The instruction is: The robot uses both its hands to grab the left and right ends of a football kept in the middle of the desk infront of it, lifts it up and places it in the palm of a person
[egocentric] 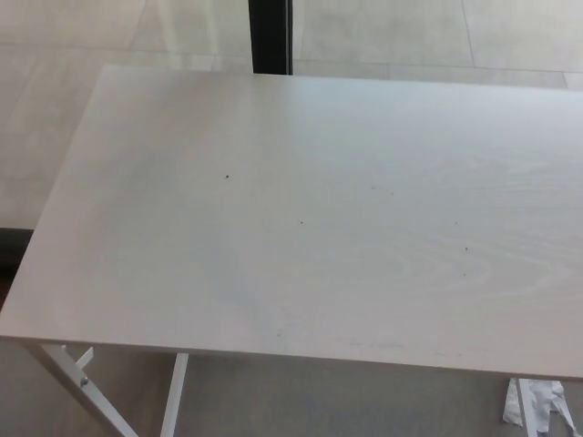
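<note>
The head view holds only the pale wooden desk [310, 209], seen from above. No football is in the picture, and neither is the person's hand. Neither of my hands nor any part of my arms shows.
White metal desk legs [91, 396] show under the front edge at the lower left. A dark vertical post [271, 36] stands behind the far edge. A crumpled white scrap [537, 405] lies on the floor at the lower right. Light tiled floor surrounds the desk.
</note>
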`<state>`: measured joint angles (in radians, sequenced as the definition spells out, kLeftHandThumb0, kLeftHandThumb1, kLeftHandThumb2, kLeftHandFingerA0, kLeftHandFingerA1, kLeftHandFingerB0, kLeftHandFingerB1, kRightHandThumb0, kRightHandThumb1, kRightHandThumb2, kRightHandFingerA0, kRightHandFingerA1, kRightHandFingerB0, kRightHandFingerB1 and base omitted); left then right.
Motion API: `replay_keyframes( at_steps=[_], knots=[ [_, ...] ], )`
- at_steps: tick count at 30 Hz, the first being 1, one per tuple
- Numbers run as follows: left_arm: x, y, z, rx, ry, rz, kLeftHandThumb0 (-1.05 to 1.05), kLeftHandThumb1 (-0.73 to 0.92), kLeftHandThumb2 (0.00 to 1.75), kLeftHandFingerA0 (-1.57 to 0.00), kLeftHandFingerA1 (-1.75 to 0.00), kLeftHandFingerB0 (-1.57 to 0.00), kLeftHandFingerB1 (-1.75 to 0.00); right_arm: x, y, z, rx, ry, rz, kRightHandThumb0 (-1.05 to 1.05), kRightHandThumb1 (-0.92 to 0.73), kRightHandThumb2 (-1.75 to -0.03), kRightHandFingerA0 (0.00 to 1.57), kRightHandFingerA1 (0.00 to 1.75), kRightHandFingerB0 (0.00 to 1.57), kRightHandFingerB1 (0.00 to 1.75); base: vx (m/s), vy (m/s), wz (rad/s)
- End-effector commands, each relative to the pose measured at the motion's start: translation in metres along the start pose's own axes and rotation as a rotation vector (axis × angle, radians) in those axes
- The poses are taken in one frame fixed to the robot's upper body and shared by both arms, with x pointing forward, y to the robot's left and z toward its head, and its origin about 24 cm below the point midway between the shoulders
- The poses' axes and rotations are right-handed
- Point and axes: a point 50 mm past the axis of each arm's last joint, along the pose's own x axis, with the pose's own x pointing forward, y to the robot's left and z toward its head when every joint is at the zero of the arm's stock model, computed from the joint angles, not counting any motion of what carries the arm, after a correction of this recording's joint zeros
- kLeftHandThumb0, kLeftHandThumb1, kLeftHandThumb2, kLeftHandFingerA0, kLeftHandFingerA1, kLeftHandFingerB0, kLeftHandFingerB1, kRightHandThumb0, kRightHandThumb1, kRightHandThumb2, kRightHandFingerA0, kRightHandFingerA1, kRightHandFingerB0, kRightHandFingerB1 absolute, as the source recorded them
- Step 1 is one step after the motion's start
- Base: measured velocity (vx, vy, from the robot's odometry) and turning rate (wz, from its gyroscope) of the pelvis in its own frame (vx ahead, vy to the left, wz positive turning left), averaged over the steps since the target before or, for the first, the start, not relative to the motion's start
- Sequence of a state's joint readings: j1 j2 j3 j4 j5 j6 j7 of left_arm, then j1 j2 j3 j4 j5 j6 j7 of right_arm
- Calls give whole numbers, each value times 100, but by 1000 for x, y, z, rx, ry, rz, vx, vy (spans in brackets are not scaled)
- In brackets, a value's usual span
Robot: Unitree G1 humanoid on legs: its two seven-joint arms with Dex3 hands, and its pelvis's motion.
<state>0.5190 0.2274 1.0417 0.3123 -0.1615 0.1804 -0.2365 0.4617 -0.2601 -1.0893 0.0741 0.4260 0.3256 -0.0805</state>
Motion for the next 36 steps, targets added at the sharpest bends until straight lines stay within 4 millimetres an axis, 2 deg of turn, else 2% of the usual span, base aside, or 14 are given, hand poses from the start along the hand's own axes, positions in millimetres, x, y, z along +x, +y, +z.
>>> replay_keyframes(
  at_steps=[1, 2, 4, 7, 9, 13, 14, 15, 19, 20, 21, 24, 34, 36],
  knots=[
    [-35, 54, -29, -140, -125, 187, -73, 62, 98, -31, -65, -5, -40, -14, -57, -29, 75, 69, -169, -57, -82, -66, 66, 161, 12, 86, 0, 0, 0],
    [-21, 44, -39, -108, -39, 133, -79, 62, 95, -38, -62, -8, -39, -12, -46, -27, 85, 138, -177, -62, -66, -98, 81, 125, 26, 73, 0, 0, 0],
    [17, 20, -35, -33, 99, -18, -67, 73, 62, -41, -51, -17, -30, -4, -18, -13, 97, 179, -176, -49, -70, -68, 102, 174, 28, 61, 0, 0, 0],
    [25, -3, -14, 71, 51, -64, -74, 60, 92, -36, -61, -11, -44, 12, -1, -1, 178, 185, -222, -47, -70, -61, 115, 175, 43, 83, 0, 0, 0],
    [36, -33, 5, 11, 21, -102, -71, 59, 93, -26, -64, -11, -46, 34, 28, 21, 344, 212, -224, -47, -77, -62, 65, 175, 42, 143, 0, 0, 0],
    [30, -53, 0, -25, 38, -143, -70, 62, 96, -35, -67, -12, -48, 48, 45, 31, 494, 237, -275, -47, -89, -53, 39, 162, 9, 102, 0, 0, 0],
    [27, -58, -7, -33, 71, -166, -70, 62, 94, -29, -65, -10, -48, 50, 46, 27, 499, 263, -275, -54, -65, -99, 83, 122, 47, 86, 0, 0, 0],
    [24, -60, -13, 5, 133, -227, -72, 64, 96, -28, -64, -10, -48, 51, 43, 22, 456, 268, -274, -50, -71, -61, 89, 175, 55, 121, 0, 0, 0],
    [20, -45, -28, 206, 285, -317, -70, 61, 93, -40, -66, -16, -48, 44, 25, 7, 261, 171, -208, -44, -51, -92, 123, 138, 39, 74, 7, -2, 2],
    [21, -42, -29, 236, 295, -305, -71, 63, 95, -38, -65, -12, -47, 45, 21, 3, 234, 156, -168, -46, -69, -60, 65, 158, 21, 55, 0, 0, 0],
    [23, -35, -32, 228, 300, -271, -73, 63, 94, -29, -63, -9, -47, 45, 12, -6, 148, 152, -118, -61, -59, -84, 48, 103, 8, 47, 0, 0, 0],
    [24, -29, -34, 202, 297, -258, -77, 76, 63, -38, -58, -20, -38, 46, 4, -14, 76, 160, -78, -60, -73, -61, 21, 102, 5, 34, 0, 0, 0],
    [28, -35, -27, 106, 168, -262, -79, 59, 97, -56, -60, -30, -50, 42, 11, -16, -99, 151, 247, -71, -56, -88, 41, 63, 16, 43, 0, 0, 0],
    [30, -41, -25, 75, 170, -269, -73, 66, 60, -68, -49, -42, -37, 42, 13, -13, -161, 139, 287, -65, -68, -61, 54, 59, 23, 32, 0, 0, 0]
  ],
)
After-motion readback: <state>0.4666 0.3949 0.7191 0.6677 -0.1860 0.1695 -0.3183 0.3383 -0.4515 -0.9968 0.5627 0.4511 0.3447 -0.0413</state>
